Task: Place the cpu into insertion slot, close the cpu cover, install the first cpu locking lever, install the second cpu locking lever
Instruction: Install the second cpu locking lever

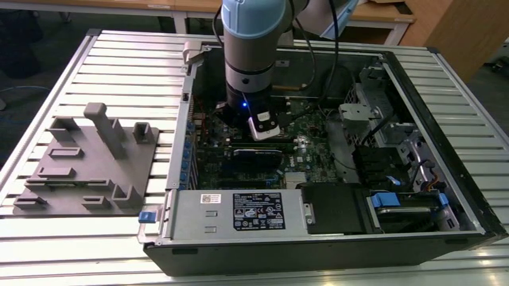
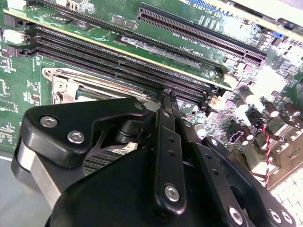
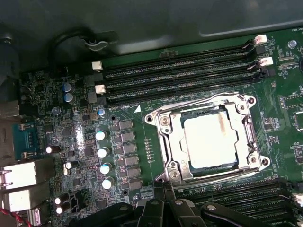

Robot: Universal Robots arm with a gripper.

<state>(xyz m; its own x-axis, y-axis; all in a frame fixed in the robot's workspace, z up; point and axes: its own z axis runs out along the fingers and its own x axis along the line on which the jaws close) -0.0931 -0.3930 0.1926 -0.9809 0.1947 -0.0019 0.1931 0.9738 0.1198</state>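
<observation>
While I hold the arm over the open case (image 1: 445, 196), the claw (image 2: 166, 97) hangs low above the board (image 3: 156, 101), its black fingers (image 2: 165, 142) pressed together with nothing between them. Just ahead of the tips lies the slot (image 3: 163, 158). In the first wrist view the cpu (image 3: 210, 139) sits inside it, silver top up, and the cover (image 3: 241, 111) lies flat around it. I cannot tell if the levers are locked. Beyond the slot run long black memory slots (image 3: 180, 71).
</observation>
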